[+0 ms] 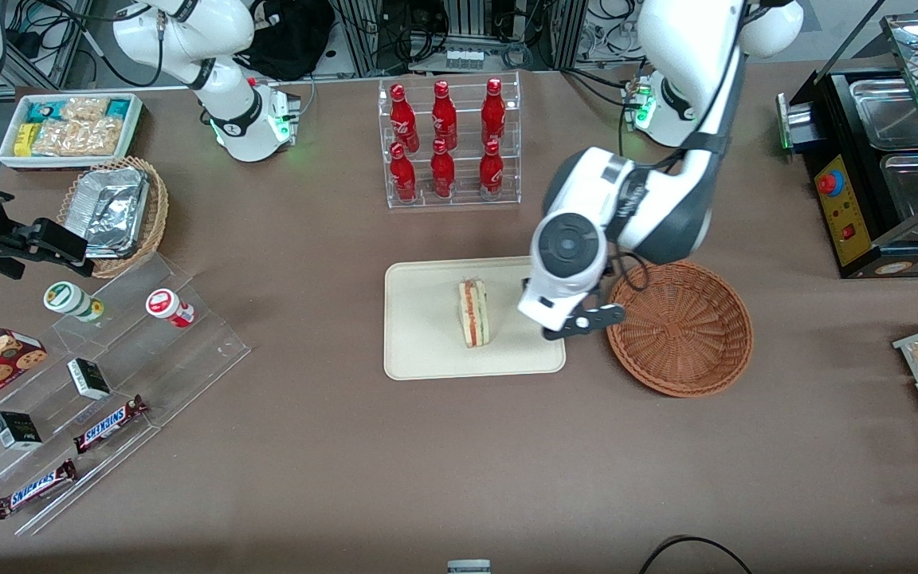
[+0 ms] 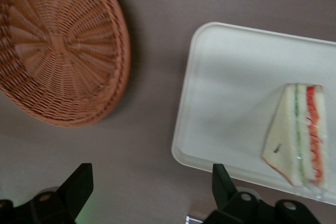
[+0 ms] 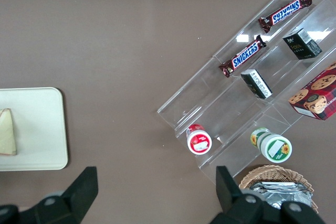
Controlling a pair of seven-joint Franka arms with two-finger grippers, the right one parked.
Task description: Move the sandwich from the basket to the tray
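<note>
The sandwich [image 1: 474, 313] lies on the tray [image 1: 419, 351] mid-table, while the end effector [image 2: 149, 192], fingers spread wide and empty, hovers between tray and basket [image 1: 680, 328].

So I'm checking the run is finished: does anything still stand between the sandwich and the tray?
No. The sandwich already lies on the tray, the basket holds nothing, and the gripper hangs open above the table between tray and basket.

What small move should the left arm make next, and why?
Probably lift straight up and retreat toward its parked pose. The triangular pale-bread sandwich already lies on the flat cream rectangular tray, the round reddish-brown wicker basket holds nothing, and the open tool hangs empty between tray and basket.
</note>
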